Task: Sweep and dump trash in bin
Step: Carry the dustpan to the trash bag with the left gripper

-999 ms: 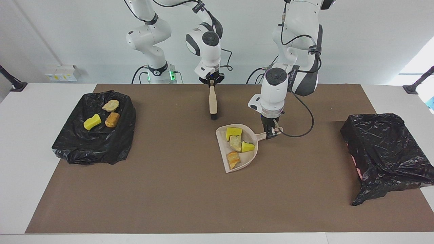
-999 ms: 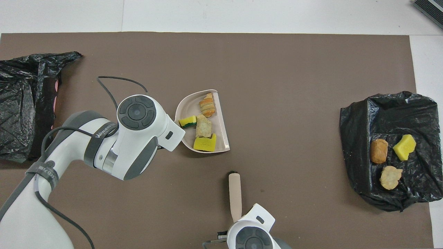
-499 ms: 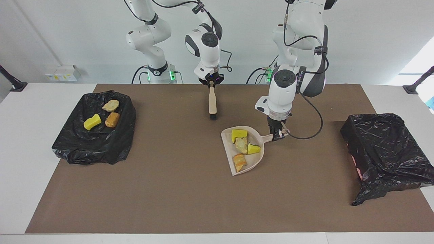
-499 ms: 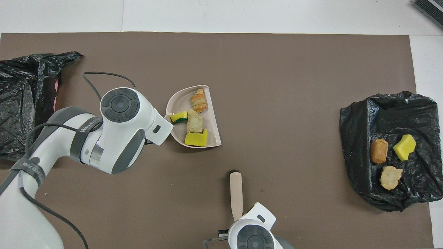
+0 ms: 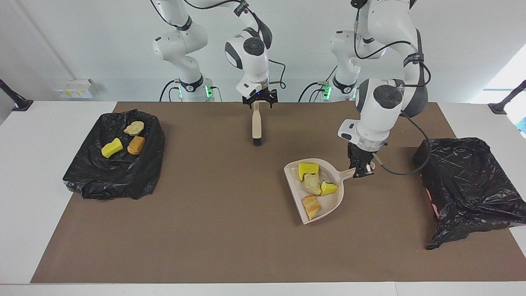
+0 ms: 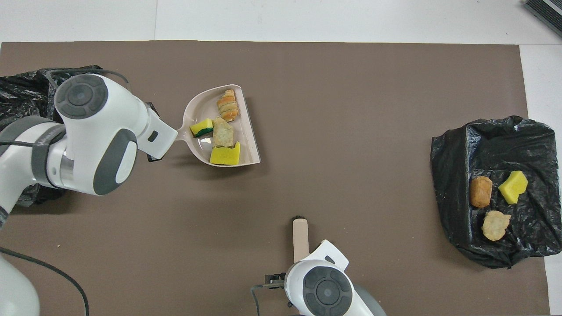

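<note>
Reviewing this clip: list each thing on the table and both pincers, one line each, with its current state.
Dustpan: held by its handle, carrying four scraps.
Scraps in dustpan: two yellow, two tan, loose in the pan.
Brush: lying on the mat, bristles away from the robots.
Bin with scraps: black-lined, three scraps on it.
Second bin: black-lined, no scraps visible.
Left pincer: shut on dustpan handle.
Right pincer: open, over the brush handle.

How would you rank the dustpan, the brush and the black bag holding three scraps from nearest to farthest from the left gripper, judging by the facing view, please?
1. The dustpan: its handle is gripped by the left gripper.
2. The brush: mid-table, nearer to the robots, with the right gripper at its handle.
3. The black bag with three scraps: at the right arm's end of the table.
</note>
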Robot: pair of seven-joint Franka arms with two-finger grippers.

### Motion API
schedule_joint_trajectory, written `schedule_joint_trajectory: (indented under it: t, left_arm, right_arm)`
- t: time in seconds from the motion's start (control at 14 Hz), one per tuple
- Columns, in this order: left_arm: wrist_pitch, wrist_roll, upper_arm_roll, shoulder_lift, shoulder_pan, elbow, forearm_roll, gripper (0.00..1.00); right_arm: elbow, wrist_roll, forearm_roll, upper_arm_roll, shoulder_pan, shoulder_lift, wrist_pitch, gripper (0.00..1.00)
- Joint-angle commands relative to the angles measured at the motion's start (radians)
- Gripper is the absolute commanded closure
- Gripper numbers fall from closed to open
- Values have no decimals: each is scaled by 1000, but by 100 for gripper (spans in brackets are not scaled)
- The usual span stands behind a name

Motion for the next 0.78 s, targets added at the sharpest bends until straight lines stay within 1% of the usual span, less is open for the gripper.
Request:
schedule_joint_trajectory:
  t: [0.0, 0.21, 0.36, 0.57, 0.71]
  left_arm:
    - [-124, 70, -10, 24, 47, 123, -32, 100]
    - [-238, 90, -8, 12, 81, 196, -30, 100]
    - [-313, 116, -7, 13, 112, 250, -28, 100]
    - [-367, 174, -1, 9, 180, 273, -30, 100]
    - [-390, 234, -4, 7, 234, 292, -30, 100]
  right_arm:
    - [69, -2, -5, 0, -58, -31, -86, 0]
    - [155, -36, -56, -2, -135, -47, -168, 0]
    - [225, -83, -68, -3, -208, -59, -229, 0]
    - [321, -191, -71, -9, -357, -86, -335, 0]
    - [387, -211, -123, -9, -444, -97, -381, 0]
